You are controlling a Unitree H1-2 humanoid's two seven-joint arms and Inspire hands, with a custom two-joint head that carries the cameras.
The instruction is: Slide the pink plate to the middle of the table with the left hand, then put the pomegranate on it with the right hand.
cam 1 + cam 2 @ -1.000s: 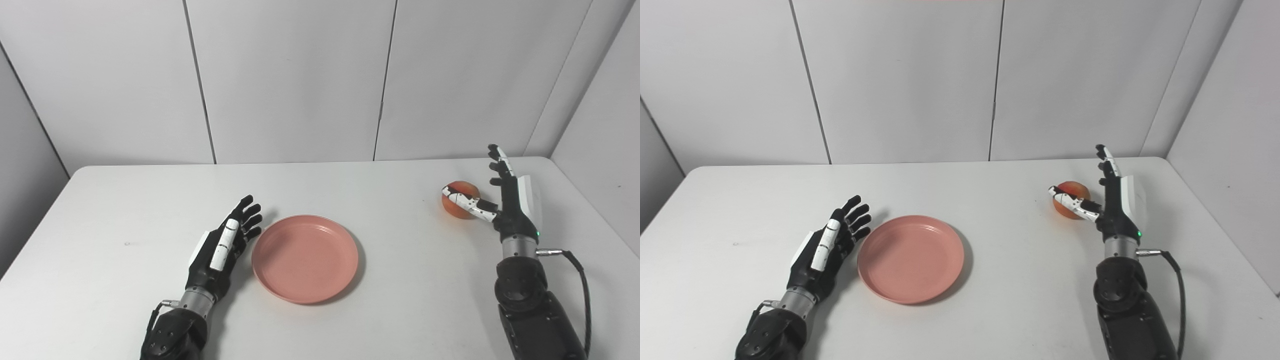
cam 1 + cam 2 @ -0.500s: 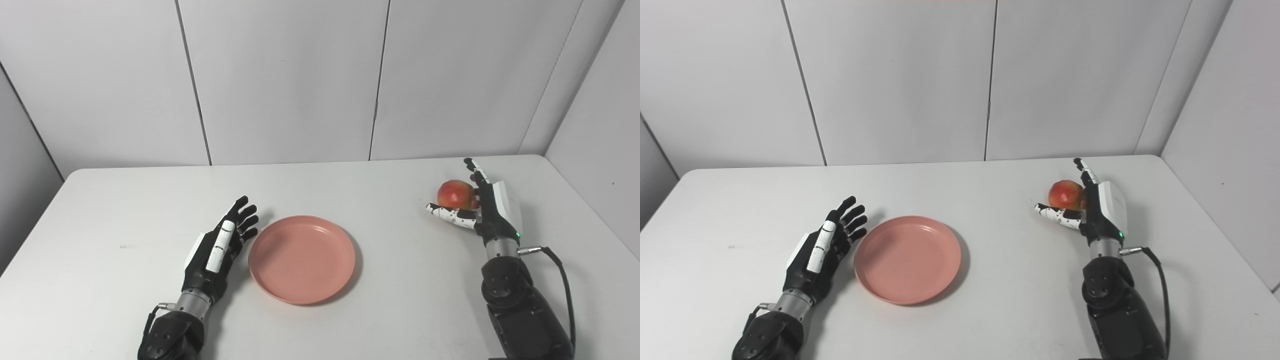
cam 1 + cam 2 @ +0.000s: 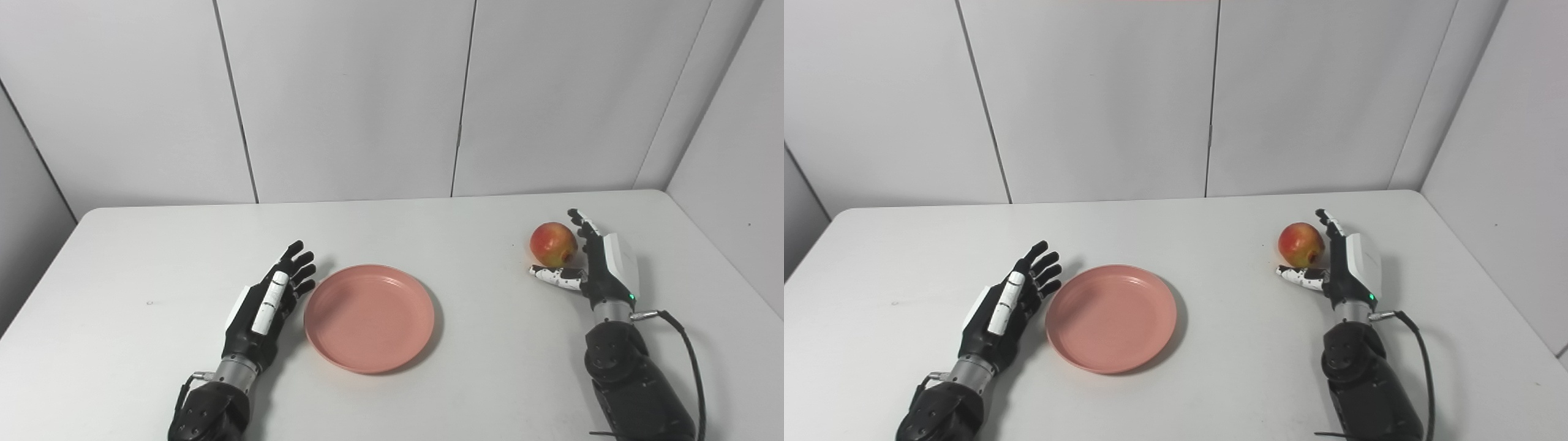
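You see one pink plate (image 3: pixel 369 317) just right of your left hand (image 3: pixel 269 302), whose fingers are spread and hold nothing. One pomegranate (image 3: pixel 553 244) sits on the white surface (image 3: pixel 153 257) just left of your right hand (image 3: pixel 597 266), fingers apart, thumb extended below the fruit, not gripping it.
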